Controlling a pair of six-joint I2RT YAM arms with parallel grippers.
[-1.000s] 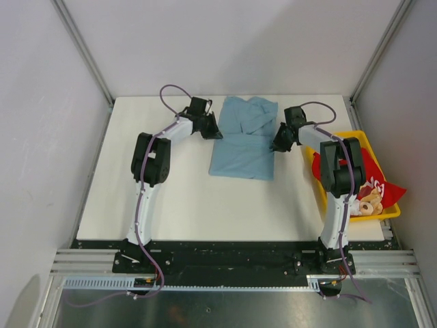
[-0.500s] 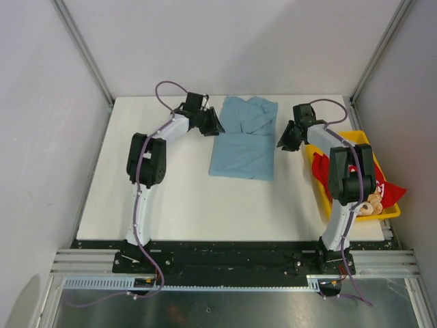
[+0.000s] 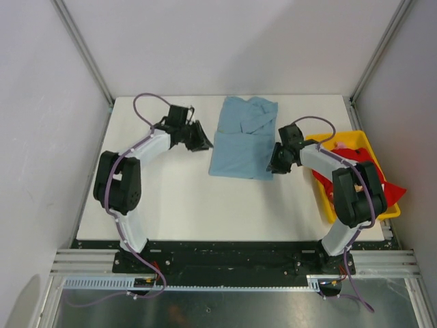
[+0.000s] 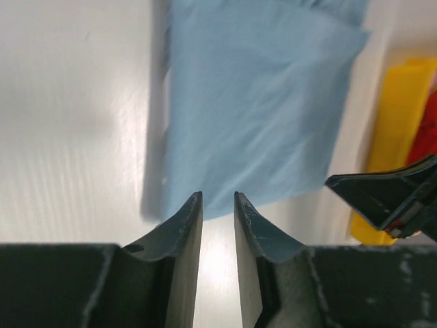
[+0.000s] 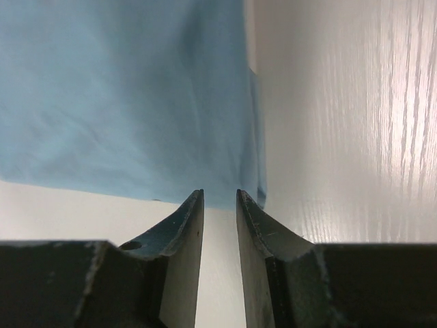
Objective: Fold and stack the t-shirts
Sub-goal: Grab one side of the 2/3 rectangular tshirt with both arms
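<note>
Your left gripper's fingers stand only a narrow slit apart with bare table showing between them, so they grasp nothing; their tips are above the table by the left edge of the light blue t-shirt. Your right gripper is the same, its fingers barely parted and empty, just short of that shirt's near right corner. The blue shirt lies folded into a rough rectangle at the far middle of the white table, between the two grippers. To the right, the red t-shirt lies bunched in the yellow bin, spilling over its right rim, partly behind your right arm.
</note>
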